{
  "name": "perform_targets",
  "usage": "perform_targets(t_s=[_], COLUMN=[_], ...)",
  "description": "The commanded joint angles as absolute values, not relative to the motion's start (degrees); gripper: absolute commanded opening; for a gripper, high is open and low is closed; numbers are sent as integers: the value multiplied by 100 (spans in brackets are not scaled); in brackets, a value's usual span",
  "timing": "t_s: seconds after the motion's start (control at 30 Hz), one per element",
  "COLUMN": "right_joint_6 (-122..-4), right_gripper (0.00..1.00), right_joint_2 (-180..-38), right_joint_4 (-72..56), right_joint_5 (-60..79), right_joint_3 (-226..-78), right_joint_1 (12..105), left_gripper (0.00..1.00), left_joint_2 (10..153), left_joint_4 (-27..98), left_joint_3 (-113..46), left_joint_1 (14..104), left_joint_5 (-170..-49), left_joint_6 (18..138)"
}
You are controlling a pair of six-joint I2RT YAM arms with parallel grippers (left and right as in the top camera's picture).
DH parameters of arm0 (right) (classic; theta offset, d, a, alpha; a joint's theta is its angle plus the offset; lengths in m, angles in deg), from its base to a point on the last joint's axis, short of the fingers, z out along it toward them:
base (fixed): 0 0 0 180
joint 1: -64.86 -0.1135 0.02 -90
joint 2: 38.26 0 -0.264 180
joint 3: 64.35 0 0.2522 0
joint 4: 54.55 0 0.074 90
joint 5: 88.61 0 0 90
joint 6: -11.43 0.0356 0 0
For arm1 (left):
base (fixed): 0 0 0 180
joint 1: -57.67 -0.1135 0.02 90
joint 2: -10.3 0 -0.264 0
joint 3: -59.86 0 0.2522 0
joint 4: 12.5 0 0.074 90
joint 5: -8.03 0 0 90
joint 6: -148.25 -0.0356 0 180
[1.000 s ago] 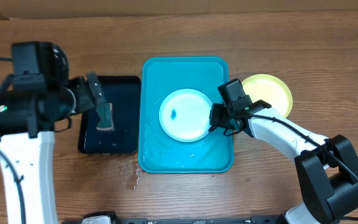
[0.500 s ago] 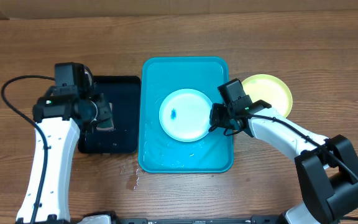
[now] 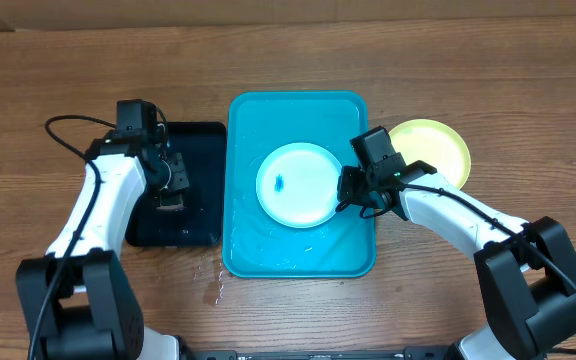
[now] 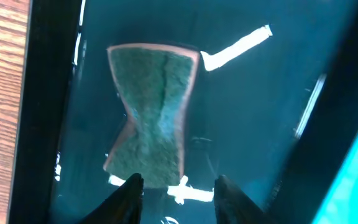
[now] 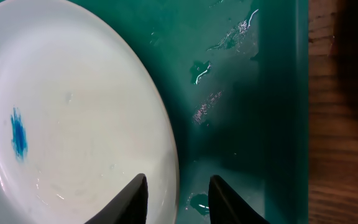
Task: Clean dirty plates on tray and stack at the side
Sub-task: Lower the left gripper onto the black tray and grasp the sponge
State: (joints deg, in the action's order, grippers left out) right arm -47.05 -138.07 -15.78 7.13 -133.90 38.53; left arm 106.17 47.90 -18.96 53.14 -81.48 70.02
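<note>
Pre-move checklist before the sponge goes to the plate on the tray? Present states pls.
1. Plate sits inside turquoise tray: ok.
2. Right end effector straddles the plate rim: ok. Firm grip: cannot tell.
3. Sponge lies in black tray, its end at the left end effector: ok. Gripped: cannot tell.
4. Blue smudge uncovered: ok.
5. Yellow-green plate off the tray, at its side: ok.

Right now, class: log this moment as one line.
left gripper: at sponge end, black tray, grip unclear | right gripper: astride smudged plate rim in turquoise tray, grip unclear | yellow-green plate: outside tray
</note>
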Motion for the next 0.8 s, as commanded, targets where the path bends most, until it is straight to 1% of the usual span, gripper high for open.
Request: perform_targets(t_s=[0.0, 0.17, 0.3, 0.5, 0.63, 0.7, 0.77], right_joint_6=[-4689, -4689, -4689, -4691, -4689, -4689, -4689], right_gripper=[34, 34, 34, 34, 34, 34, 34], right_joint_2=[-13822, -13822, -13822, -13822, -13822, -13822, -13822], right_joint_4=[-1611, -1608, -1606, -1606, -1606, -1608, -1606], right_joint_5=[678, 680, 678, 678, 678, 678, 678], right_joint_3=[-13366, -13366, -13366, -13366, -13366, -13366, -13366], right_joint_1=[3845, 3845, 3845, 3845, 3845, 3845, 3845], left_gripper=[39, 44, 44, 39, 35, 30, 28], left_joint_2=[10709, 10860, 11043, 11127, 11151, 11190, 11236], left_joint_4=[4650, 4490, 4484, 4379, 4341, 4291, 4254], left_joint_3=[-1856, -1856, -1856, -1856, -1854, -1854, -1854], left_joint_1=[5307, 5294, 5274, 5086, 4981, 4981, 4981], left_joint_5=[-7842, -7838, -7833, -7803, -8047, -8004, -8008], left_joint_6=[6852, 6699, 6672, 6596, 6587, 6500, 6460])
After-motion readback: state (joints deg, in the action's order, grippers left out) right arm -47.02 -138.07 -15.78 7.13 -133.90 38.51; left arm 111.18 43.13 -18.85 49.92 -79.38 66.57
